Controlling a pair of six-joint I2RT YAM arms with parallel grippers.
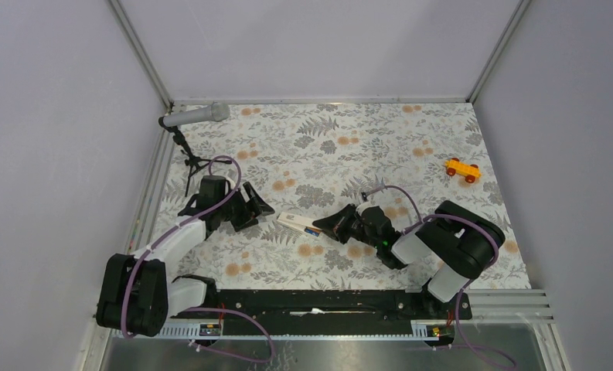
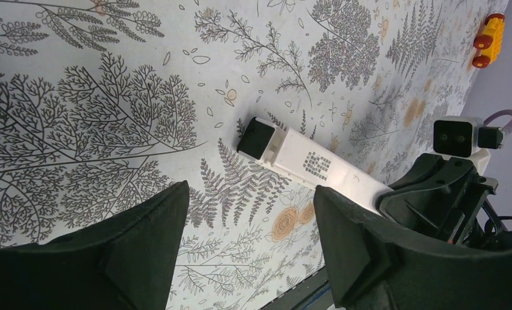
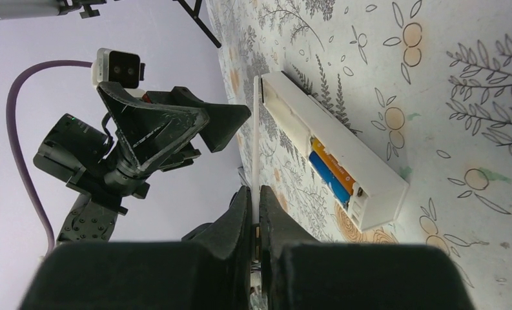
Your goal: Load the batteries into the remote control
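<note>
The white remote control lies flat on the floral mat between my two grippers, slot side up. The blue battery and the orange battery lie side by side in its open slot at the end nearer my right gripper. My right gripper is shut on the thin white cover, held flat just above the remote. In the top view the right gripper sits at the remote's battery end. My left gripper is open and empty, just short of the remote's other end.
A grey microphone on a black tripod stands at the back left, close behind the left arm. An orange-yellow toy car sits at the far right. Grey walls enclose the mat; a black rail runs along the near edge.
</note>
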